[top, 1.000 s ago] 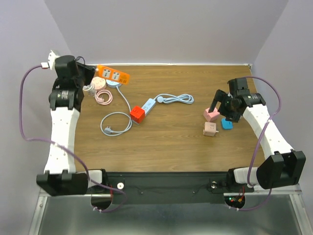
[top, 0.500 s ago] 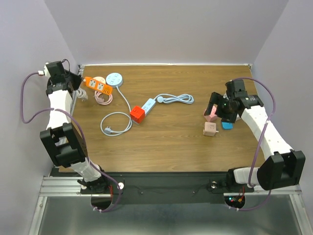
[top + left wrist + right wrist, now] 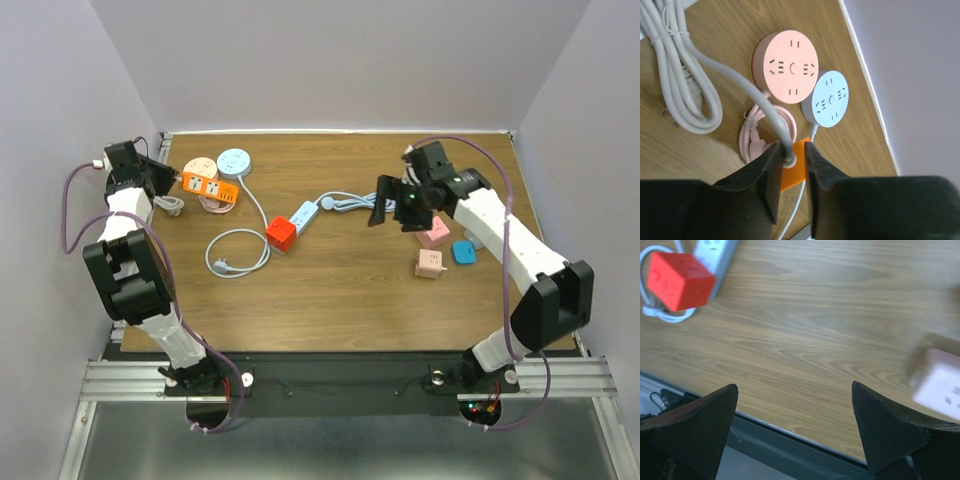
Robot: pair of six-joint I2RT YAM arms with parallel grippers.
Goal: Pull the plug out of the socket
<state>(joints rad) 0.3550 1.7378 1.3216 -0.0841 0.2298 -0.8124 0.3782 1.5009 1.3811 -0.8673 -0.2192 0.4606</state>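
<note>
The pull has not visibly happened yet; the grip is loosening. The left claw (image 3: 791, 154) is opening, its 2 fingers around the end of a grey cable (image 3: 740, 80). The cable runs away from the claw in a curve across the wooden surface (image 3: 340, 290).

Right beyond the fingertips, joined to the cable, lies the orange power strip (image 3: 796, 175). From the wrist view no gap shows, so I judge the cable fixed to the strip.

Further out from the left claw sit a round pink socket (image 3: 790, 65) and a round blue socket (image 3: 829, 97) just beside it. A coiled pink cord (image 3: 756, 136) lies near the fingers and a bundled white cord (image 3: 680, 75) off to the side.

The right claw (image 3: 794, 387) is spread wide and holds nothing. It hangs over bare wood, with a red cube socket (image 3: 677, 272) well ahead of 1 finger and a blurred pink cube socket (image 3: 940, 385) by the other. Nothing braces the orange strip.

What is left, by my reading, is letting the strip down onto the table, its cable still attached.
</note>
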